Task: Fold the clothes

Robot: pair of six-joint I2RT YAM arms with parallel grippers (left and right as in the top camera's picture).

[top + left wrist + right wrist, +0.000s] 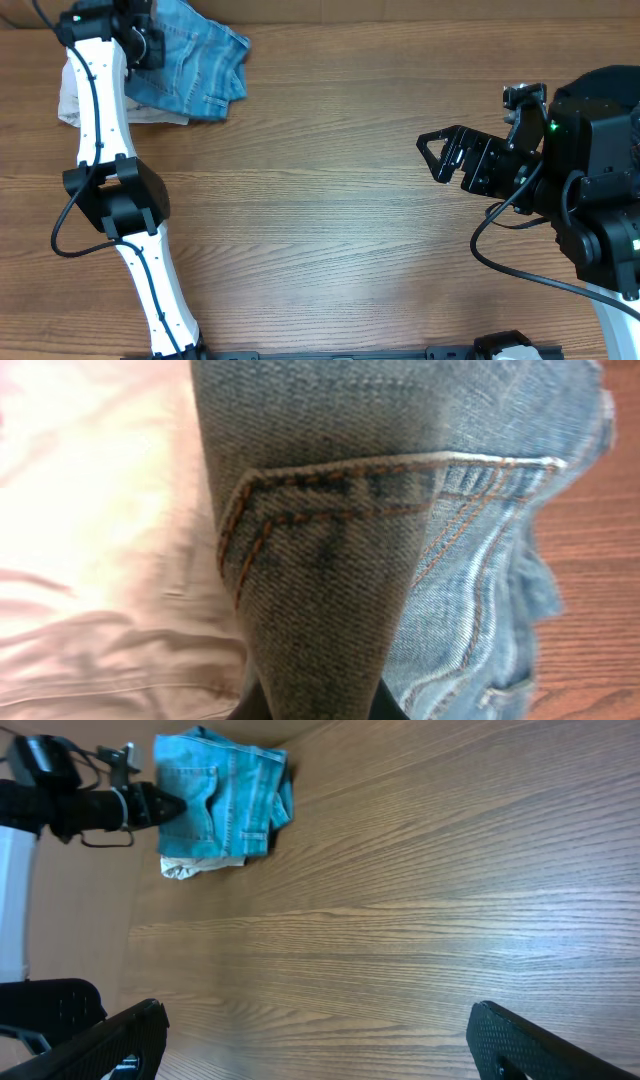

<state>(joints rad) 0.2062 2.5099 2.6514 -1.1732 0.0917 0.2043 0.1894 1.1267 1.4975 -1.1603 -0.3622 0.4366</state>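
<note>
The right pincer (315, 1025), spread wide, hangs over the surface (420, 900); jeans (225, 795) lie well ahead to its left, the left pincer (172, 805) touching them.

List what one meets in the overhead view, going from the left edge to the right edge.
off-white garment → light-blue jeans → bare wood of the table → right pincer, open. The left arm lies over the clothes, so it is left out.

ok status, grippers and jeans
Left gripper at the jeans, jaws hidden. Right gripper open, away over the table. Jeans bunched on an off-white garment. Nothing in the way.
</note>
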